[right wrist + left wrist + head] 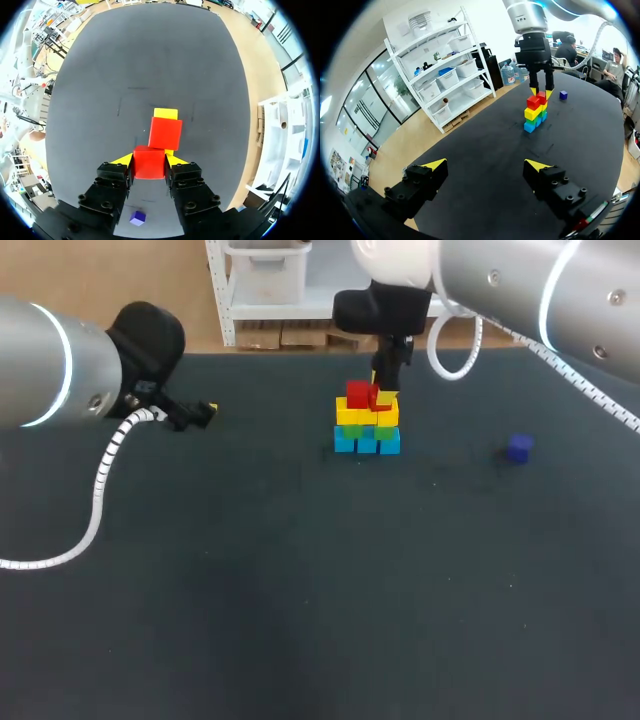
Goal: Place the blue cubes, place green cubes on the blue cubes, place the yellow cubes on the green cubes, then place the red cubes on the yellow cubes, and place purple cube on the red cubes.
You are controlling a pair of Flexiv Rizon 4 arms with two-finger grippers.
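While my right gripper (149, 159) clamps second red cube (149, 169) on yellow cubes (352, 416), red layer nearly done; next: let go, fetch purple cube (518, 448) near table's (300, 620) right edge.

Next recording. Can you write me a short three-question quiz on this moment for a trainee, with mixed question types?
1. True or false: the small purple cube already sits atop the stack of coloured cubes.
2. The stack's bottom layer is: A) red B) blue C) yellow.
3. Fill in: the right gripper is shut on a ___ cube at the stack's top.

Key: 1 false, it lies apart on the table; 2 B; 3 red, the red cube between its fingers.
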